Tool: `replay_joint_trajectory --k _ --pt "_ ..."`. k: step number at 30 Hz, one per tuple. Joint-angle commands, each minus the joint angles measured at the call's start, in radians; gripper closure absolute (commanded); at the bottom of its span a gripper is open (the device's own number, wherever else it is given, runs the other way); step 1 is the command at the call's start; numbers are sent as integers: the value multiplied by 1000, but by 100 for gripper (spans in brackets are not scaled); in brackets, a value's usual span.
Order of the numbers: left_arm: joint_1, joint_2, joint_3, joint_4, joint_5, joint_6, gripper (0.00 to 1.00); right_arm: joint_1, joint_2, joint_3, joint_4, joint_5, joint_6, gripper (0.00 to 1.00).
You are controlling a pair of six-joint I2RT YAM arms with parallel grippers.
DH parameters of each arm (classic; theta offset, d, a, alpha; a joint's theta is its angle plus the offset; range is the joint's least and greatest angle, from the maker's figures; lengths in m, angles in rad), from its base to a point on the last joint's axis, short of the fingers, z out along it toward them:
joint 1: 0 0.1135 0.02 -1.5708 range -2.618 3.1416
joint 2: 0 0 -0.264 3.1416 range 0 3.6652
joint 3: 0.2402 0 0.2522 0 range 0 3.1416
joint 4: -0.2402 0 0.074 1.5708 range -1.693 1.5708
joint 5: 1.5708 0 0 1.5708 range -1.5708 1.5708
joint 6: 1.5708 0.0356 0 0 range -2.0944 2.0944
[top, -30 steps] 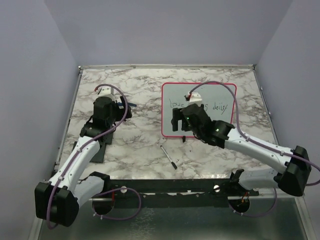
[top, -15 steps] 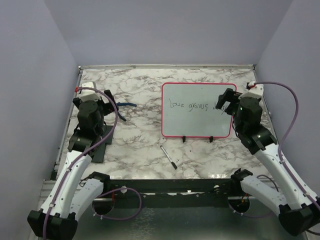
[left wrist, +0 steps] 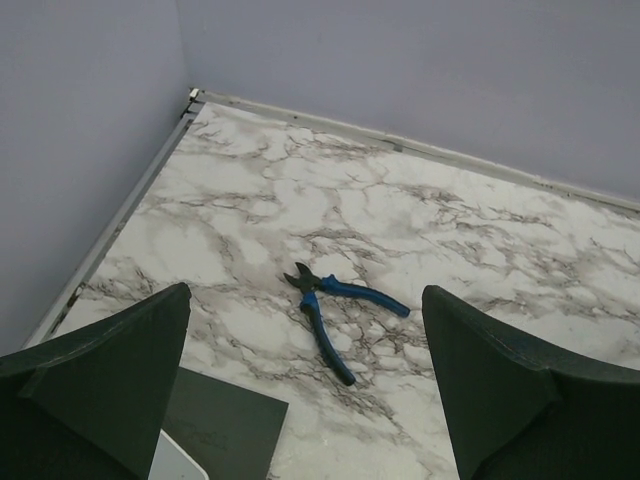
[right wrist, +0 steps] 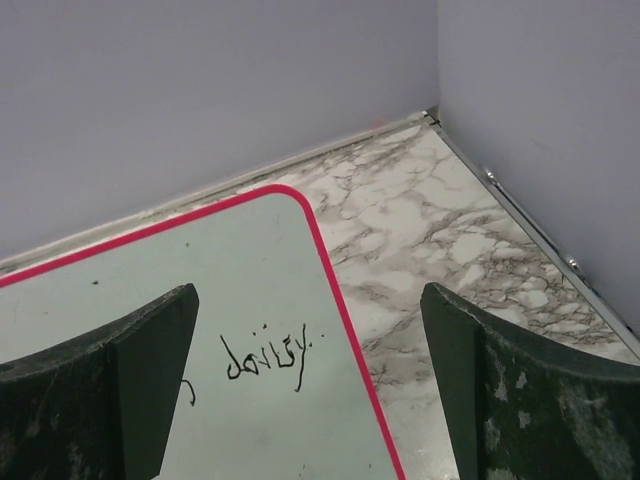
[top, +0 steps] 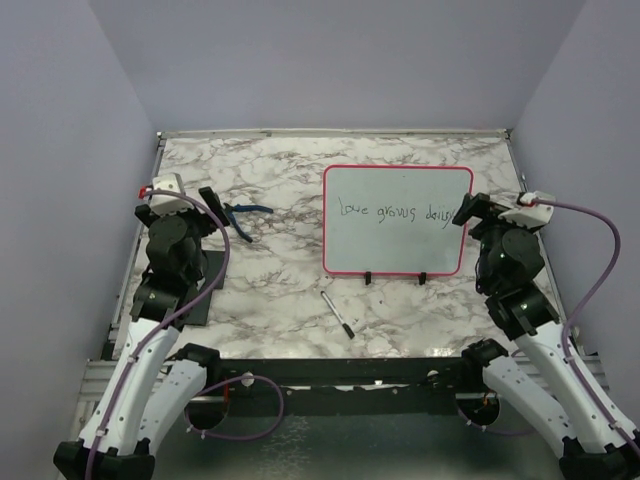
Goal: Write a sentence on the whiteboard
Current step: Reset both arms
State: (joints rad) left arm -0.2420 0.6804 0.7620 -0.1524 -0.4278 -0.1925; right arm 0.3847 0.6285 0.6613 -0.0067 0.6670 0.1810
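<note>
Left pincer [top: 208,200] gapes wide and empty over the counter's [top: 290,180] left side, near pliers [top: 245,214]. The marker [top: 337,314] lies loose just before the whiteboard [top: 397,245], which sits right of centre, long axis crosswise, the sentence [top: 395,212] written along it. Right pincer [top: 468,212], wide and empty, hovers at its right edge: the nearer arm.

Jaws of the right gripper [right wrist: 308,330] wide apart, nothing held, red-framed whiteboard [right wrist: 150,270] corner between them, the sentence [right wrist: 265,358] ending "daily." nearer the left jaw, marble table [right wrist: 440,230] beyond.
</note>
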Motion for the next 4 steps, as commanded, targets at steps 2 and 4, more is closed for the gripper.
replay_joint_trajectory --k 2,4 --pt "4 -11 -11 8 -41 14 1 -1 9 -1 33 48 -24 4" --pt "4 -9 -10 8 -44 10 1 -2 7 4 28 51 -24 4"
